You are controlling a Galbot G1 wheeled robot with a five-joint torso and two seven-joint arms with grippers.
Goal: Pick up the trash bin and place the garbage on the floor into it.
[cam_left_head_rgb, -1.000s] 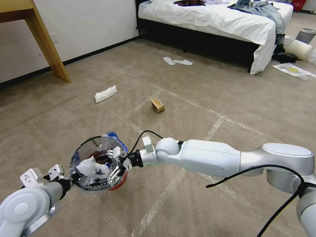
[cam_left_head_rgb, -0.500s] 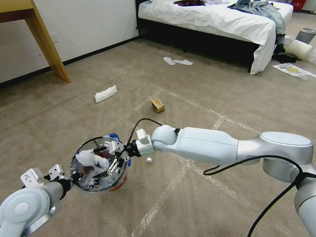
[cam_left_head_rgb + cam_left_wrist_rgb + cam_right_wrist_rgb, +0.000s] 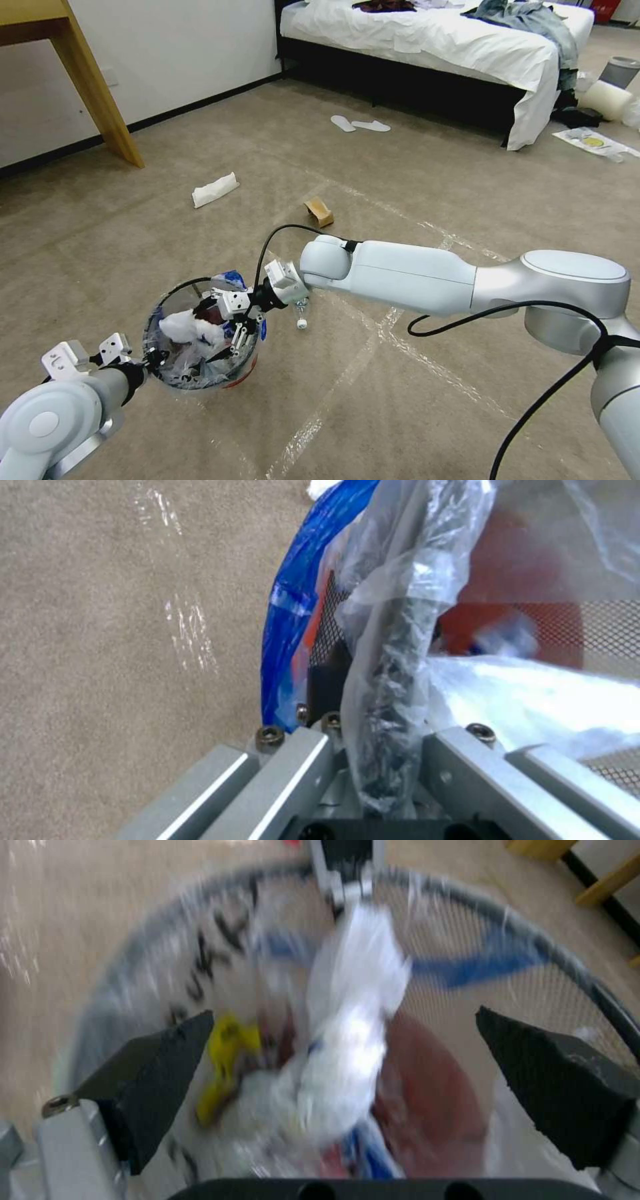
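under spread right gripper (image 3: 235,331): tissue (image 3: 181,327) inside trash bin (image 3: 160,320)

The left arm reaches in from the near left, forearm low, and its left gripper (image 3: 148,358) is clamped tight on the near rim of the trash bin (image 3: 237,377), one finger on each side of it. The right arm stretches across from the far right, wrist bent down, with the right gripper (image 3: 235,328) spread wide over the bin's mouth, holding nothing.
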